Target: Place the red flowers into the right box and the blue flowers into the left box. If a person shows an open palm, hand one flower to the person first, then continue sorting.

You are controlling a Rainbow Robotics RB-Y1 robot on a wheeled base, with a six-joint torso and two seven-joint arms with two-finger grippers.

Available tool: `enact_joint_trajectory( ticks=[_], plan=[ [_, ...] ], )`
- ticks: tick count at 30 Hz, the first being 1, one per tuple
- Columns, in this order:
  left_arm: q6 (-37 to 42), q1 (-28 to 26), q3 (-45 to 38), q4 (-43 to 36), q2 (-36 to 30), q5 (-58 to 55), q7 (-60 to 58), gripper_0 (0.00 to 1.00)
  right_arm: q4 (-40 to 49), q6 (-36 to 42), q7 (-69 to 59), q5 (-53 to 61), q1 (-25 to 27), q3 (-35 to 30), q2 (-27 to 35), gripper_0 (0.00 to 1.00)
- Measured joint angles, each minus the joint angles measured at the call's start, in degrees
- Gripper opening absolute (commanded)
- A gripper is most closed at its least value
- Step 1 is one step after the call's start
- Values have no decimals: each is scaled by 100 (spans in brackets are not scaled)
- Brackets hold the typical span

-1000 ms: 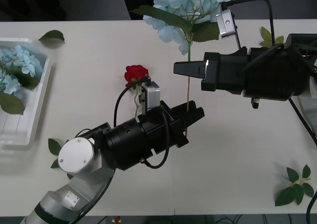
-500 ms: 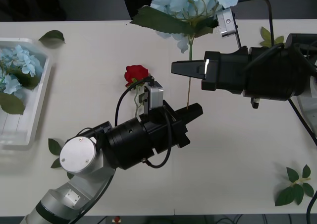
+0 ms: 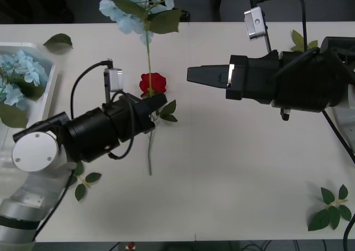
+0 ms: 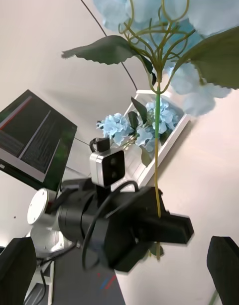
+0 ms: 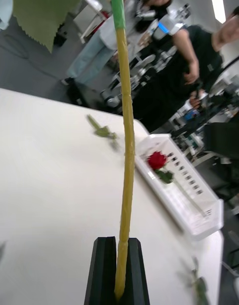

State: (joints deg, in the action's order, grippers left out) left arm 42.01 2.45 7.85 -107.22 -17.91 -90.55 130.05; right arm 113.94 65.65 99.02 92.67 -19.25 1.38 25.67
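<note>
My left gripper (image 3: 160, 102) is shut on the thin stem of a blue flower (image 3: 138, 1) and holds it upright above the table; the left wrist view shows the stem (image 5: 124, 175) pinched between the black fingers. A red flower (image 3: 152, 83) lies on the table just behind that gripper. The left box (image 3: 45, 113) holds blue flowers (image 3: 14, 79). The right box (image 5: 199, 220) holds one red flower (image 5: 157, 160). My right gripper (image 3: 191, 74) hovers to the right of the held stem, open, its fingers (image 4: 224, 265) wide apart with nothing between them.
Loose green leaf sprigs (image 3: 83, 184) lie at the table's back left (image 3: 58, 40), back right (image 3: 302, 40), front right (image 3: 333, 206) and under my left arm. A dark monitor (image 4: 35, 136) stands beyond the left box.
The right gripper has let go of the blue flower's stem. My left gripper, holding that stem, has swung to the left with the flower, away from the right gripper, which stayed in place.
</note>
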Motion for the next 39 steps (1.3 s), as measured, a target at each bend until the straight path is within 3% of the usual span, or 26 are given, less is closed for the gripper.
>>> enact_joint_trajectory(
  ticks=[7, 12, 17, 21, 29, 39],
  plan=[
    [1560, 354, -1640, 0, -310, 1395, -2280, 0, 0, 530, 308, -85, 0, -652, -35, 100],
    [2571, 586, -2655, -1, -474, 2527, -2427, 0, 0, 1437, 1299, -382, 1, -1469, -164, 100],
    [3132, 760, -3240, -2, -699, 3858, -3806, 0, 0, 2174, 1491, -666, 1, -1990, -169, 100],
    [3608, 917, -3610, -3, -877, 5133, -3779, 0, 0, 2689, 2316, -1015, 0, -2284, -169, 100],
    [3744, 957, -3958, -3, -1167, 6399, -3779, 0, -47, 3349, 3136, -1794, 0, -2539, 54, 100],
    [3493, 571, -4135, 38, -1177, 7000, -3779, 0, -901, 3408, 4666, -1824, 0, -2539, 841, 100]
  ],
)
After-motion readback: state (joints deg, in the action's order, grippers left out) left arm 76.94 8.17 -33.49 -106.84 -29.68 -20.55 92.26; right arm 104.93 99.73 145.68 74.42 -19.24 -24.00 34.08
